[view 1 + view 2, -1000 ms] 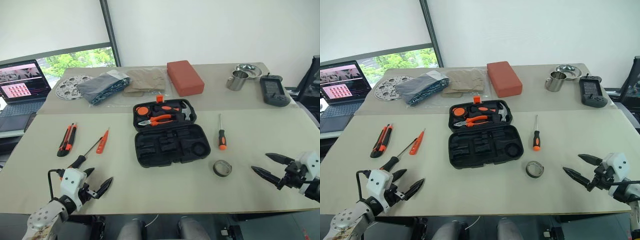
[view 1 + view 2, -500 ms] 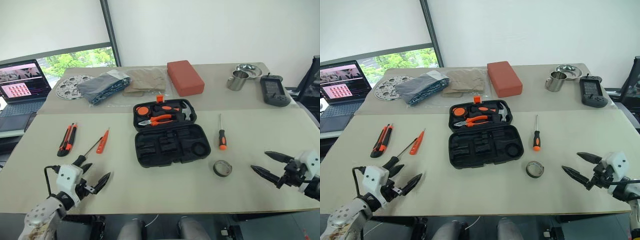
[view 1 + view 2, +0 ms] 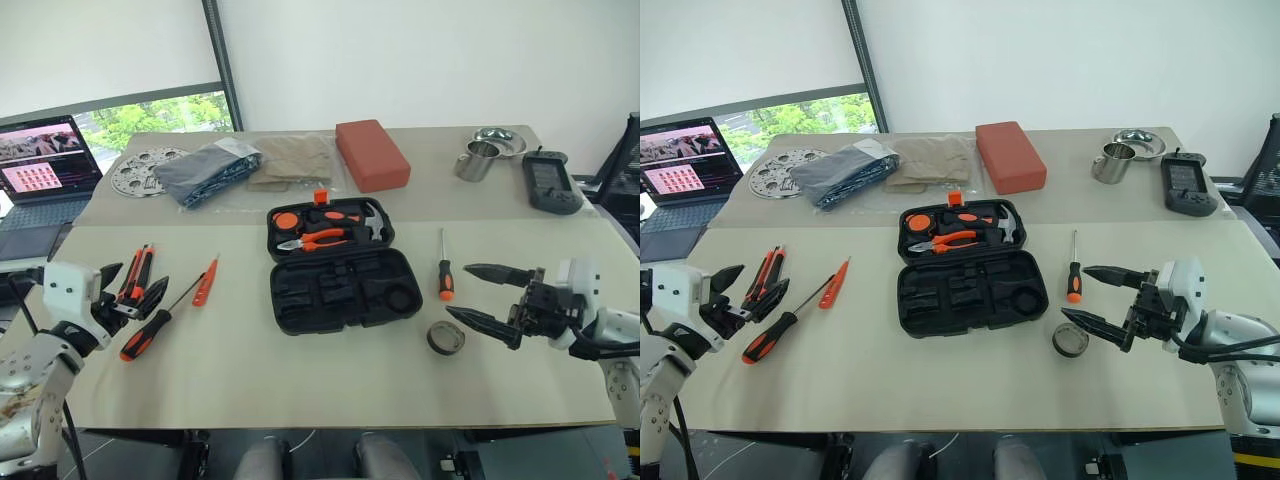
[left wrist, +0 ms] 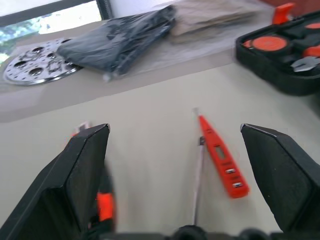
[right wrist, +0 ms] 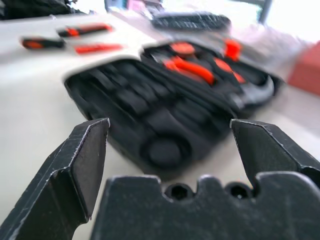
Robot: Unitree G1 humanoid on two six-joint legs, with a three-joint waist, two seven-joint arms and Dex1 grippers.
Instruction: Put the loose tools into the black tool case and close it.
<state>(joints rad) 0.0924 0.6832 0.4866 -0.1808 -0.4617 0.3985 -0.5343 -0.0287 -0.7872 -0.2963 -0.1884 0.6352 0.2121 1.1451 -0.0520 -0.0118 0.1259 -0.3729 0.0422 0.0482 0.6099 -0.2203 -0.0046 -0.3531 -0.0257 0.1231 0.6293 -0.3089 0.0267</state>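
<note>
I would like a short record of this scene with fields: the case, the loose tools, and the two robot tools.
case: black tool case lies open mid-table, pliers and hammer in the far half
left of case: utility knife, long screwdriver, slim orange screwdriver
right of case: second screwdriver, grey roll
left tool: open, by the knife, holding nothing
right tool: open, by the roll, holding nothing

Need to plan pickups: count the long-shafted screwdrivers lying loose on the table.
2. One screwdriver lies near the left gripper; the other screwdriver lies right of the black tool case.
</note>
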